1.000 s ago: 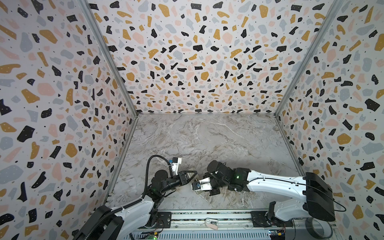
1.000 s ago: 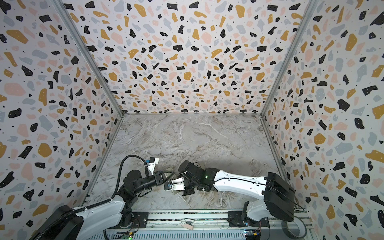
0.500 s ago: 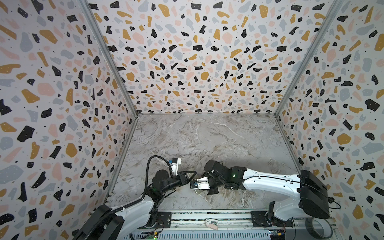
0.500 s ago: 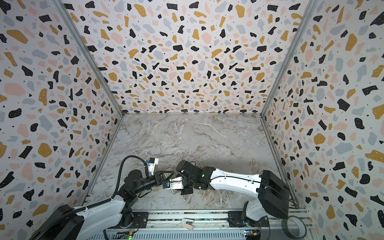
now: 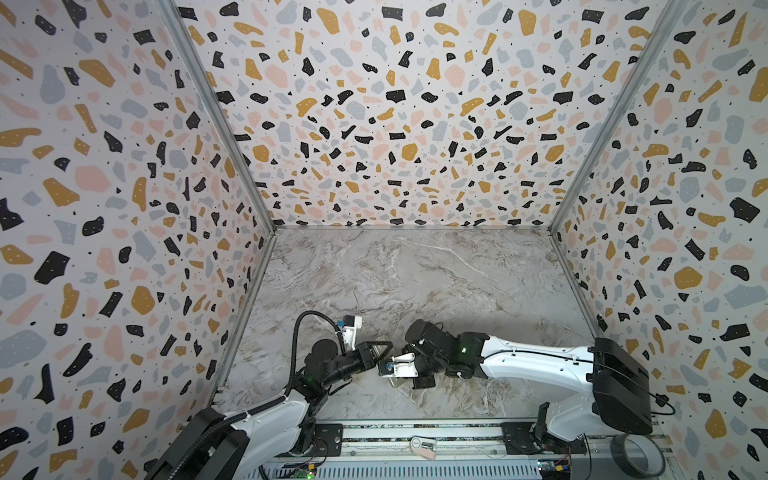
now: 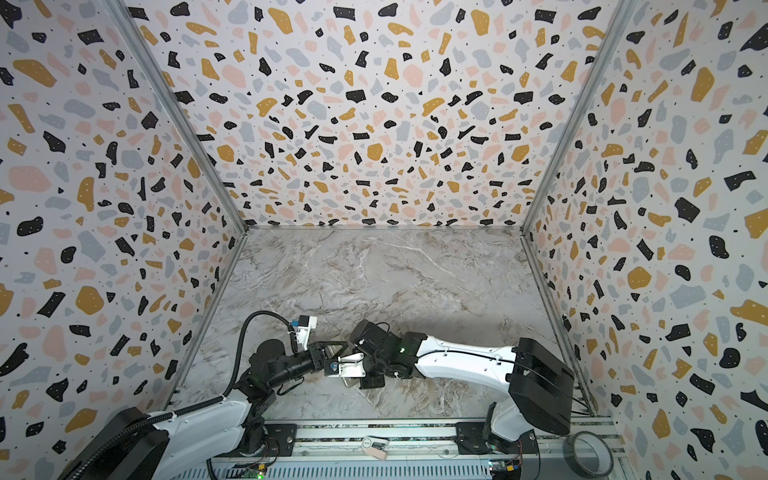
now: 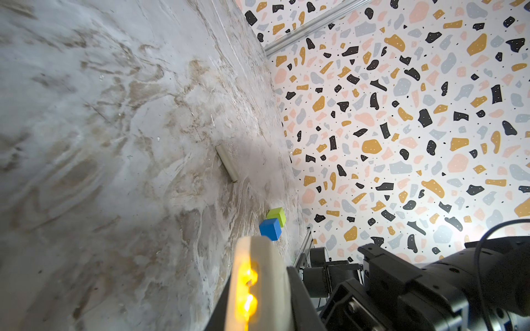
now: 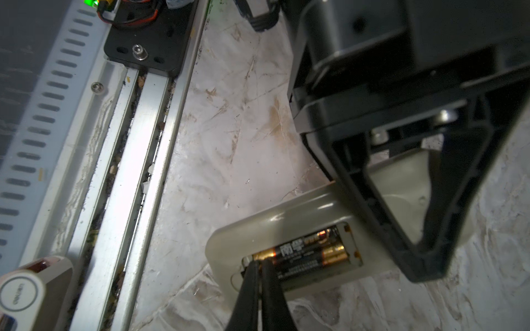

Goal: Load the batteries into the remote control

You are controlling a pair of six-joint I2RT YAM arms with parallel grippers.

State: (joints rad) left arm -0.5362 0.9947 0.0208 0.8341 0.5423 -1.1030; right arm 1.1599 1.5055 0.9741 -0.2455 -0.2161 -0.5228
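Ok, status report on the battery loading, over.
Left gripper shut on the remote control. Right gripper shut, tips at the batteries' copper end. Both sit in the recess. Cubes well clear.

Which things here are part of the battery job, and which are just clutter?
In use: remote control, two batteries in its recess, left gripper clamping it, right gripper at the batteries.
Lying about: blue cube, green cube, tape roll.

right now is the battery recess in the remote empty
No, two batteries lie side by side inside it, in the back of the remote control.
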